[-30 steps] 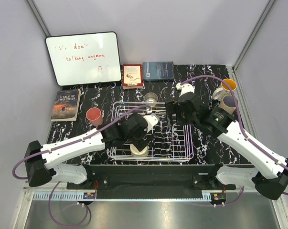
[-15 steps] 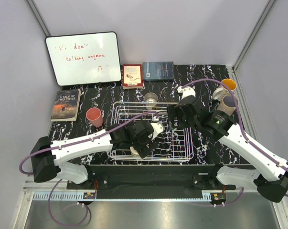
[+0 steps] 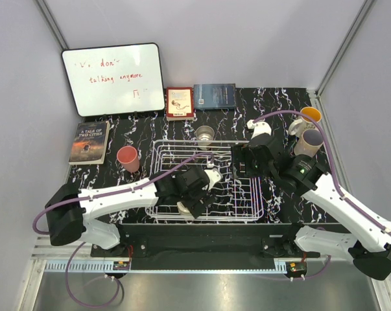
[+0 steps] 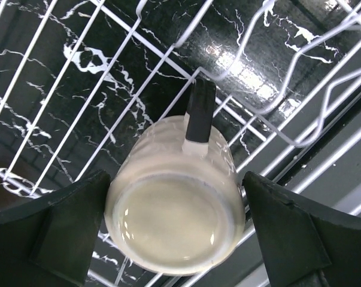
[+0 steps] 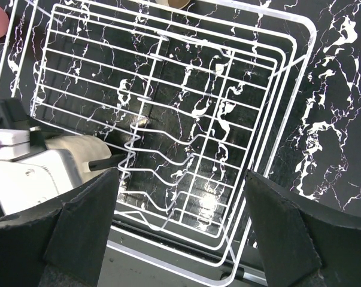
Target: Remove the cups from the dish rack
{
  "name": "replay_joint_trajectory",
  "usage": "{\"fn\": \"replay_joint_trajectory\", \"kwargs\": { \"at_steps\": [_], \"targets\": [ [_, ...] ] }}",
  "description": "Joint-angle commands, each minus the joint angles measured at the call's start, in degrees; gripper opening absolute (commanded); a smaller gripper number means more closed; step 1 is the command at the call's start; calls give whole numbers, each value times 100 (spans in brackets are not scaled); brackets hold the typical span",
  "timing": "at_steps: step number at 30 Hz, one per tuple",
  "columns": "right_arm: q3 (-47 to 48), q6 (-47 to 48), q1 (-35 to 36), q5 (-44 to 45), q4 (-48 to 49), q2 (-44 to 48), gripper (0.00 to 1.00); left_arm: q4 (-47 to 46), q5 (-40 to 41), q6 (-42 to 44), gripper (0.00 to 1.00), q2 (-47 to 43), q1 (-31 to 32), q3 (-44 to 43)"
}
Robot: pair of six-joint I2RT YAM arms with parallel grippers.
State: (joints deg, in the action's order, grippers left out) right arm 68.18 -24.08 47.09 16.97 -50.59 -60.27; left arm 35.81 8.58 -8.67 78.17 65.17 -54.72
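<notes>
The white wire dish rack [image 3: 240, 194] stands mid-table. One cream cup [image 4: 174, 221] with a black handle lies in its near part, mostly hidden under my left gripper [image 3: 194, 197] in the top view. In the left wrist view the open left gripper [image 4: 177, 230] straddles this cup, a finger [image 4: 66, 227] close on each side. My right gripper [image 3: 248, 161] hovers open and empty over the rack's right part [image 5: 228, 119]; the cream cup [image 5: 84, 156] shows there at the left. A clear glass cup [image 3: 205, 135] sits at the rack's far edge.
A pink tumbler [image 3: 127, 157] stands on the table left of the rack. A yellow-inside mug [image 3: 310, 116] and a lavender mug [image 3: 308, 141] stand at the right. A whiteboard [image 3: 113, 79] and books [image 3: 89, 142] lie along the back and left.
My left gripper has moved toward the rack's near edge and come down around the cream cup. My right gripper has drifted slightly nearer and to the right over the rack.
</notes>
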Motion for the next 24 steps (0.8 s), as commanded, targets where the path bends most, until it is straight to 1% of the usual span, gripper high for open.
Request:
{"fn": "replay_joint_trajectory", "kwargs": {
  "at_steps": [1, 7, 8, 10, 11, 12, 13, 14, 15, 16, 24],
  "targets": [
    [-33, -167, 37, 8, 32, 156, 92, -109, -471, -205, 99, 242, 49, 181],
    [-103, -220, 37, -27, -4, 226, 92, -206, -700, -258, 98, 550, 31, 119],
    [-103, -220, 37, -1, -12, 235, 92, -206, -734, -258, 88, 559, 31, 102],
    [-103, -220, 28, 25, -30, 261, 92, -162, -717, -250, 75, 541, 31, 49],
    [-112, -212, 37, 43, -30, 261, 92, -136, -682, -215, 59, 541, 31, 23],
    [-112, -212, 37, 52, -39, 261, 92, -66, -630, -214, 50, 541, 31, -3],
    [-112, -220, 37, 61, -39, 270, 92, -22, -508, -206, 38, 541, 31, -82],
    [-130, -212, 28, 61, -30, 262, 92, 13, -454, -197, 17, 515, 31, -118],
    [-138, -212, 37, 61, -30, 253, 92, 74, -375, -188, 6, 489, 31, -161],
    [-139, -212, 28, 61, -21, 244, 92, 101, -227, -188, 0, 489, 31, -249],
    [-95, -168, 37, 96, 31, 182, 92, 224, 504, -56, 0, 208, 5, -645]
  ]
}}
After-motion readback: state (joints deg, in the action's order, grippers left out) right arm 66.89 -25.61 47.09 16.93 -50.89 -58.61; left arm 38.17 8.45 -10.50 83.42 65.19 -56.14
